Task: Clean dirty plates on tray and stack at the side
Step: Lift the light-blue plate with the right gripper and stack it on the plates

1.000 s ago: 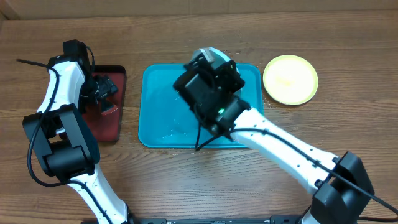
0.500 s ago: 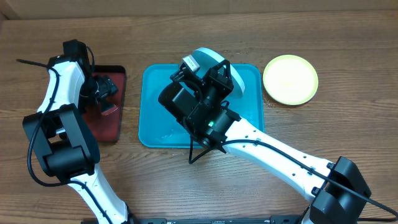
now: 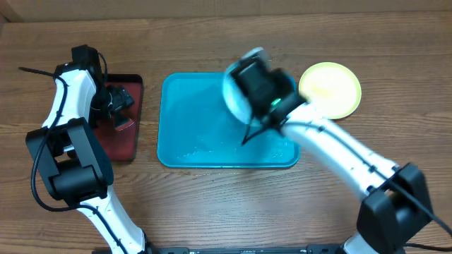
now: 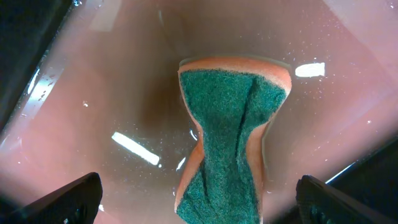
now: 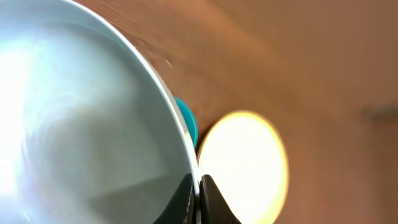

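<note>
**Right Arm Held a Pale Bowl Over the Tray; Left Arm Open Above the Sponge**

The right end effector (image 5: 199, 194) was pressed together on the rim of a pale bowl (image 5: 81, 112), its two fingers (image 5: 212, 202) pinching the edge between them. From overhead the bowl appeared blurred and steeply tilted, lifted above the far right part of the teal tray (image 3: 191, 127). Just right of the tray, a yellow-green plate (image 3: 330, 90) lay flat on the wooden desk (image 3: 395, 42).

The left end effector (image 3: 117, 99) stood spread wide over the dark red tray (image 3: 131, 144). Between its fingers (image 4: 76, 196) lay a sponge (image 4: 231, 137), green scouring face up over an orange body, narrowed at the waist, on the wet tray floor.
</note>
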Tool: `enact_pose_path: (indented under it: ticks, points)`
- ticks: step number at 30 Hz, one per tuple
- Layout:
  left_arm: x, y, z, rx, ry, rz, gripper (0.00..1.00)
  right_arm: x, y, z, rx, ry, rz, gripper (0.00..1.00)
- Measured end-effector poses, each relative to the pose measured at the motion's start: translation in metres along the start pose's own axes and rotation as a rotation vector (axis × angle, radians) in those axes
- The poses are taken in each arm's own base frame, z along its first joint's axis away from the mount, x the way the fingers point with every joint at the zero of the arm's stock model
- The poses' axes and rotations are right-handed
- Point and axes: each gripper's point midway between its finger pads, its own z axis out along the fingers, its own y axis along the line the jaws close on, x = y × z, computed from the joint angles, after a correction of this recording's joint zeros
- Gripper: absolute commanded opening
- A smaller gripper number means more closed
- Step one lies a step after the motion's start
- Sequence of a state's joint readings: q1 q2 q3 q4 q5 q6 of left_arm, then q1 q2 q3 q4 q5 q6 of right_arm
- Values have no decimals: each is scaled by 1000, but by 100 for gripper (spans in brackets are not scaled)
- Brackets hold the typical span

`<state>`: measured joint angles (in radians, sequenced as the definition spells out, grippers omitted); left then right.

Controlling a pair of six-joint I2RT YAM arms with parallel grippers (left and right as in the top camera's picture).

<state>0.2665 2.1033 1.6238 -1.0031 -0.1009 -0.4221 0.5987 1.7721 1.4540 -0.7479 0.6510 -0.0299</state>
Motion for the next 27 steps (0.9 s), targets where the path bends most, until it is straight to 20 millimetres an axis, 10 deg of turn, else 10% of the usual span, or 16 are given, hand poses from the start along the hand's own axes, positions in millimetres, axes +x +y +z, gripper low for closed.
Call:
enact_pose_path:
  ticks: [7,15,27]
  points:
    - [0,0,0,0,0,0,100,47,-65,61,-290,225,521,4]
    - [0,0,0,0,0,0,100,101,-150,85,-394,325,896,4]
    - [0,0,0,0,0,0,100,132,-159,107,-371,322,984,4]
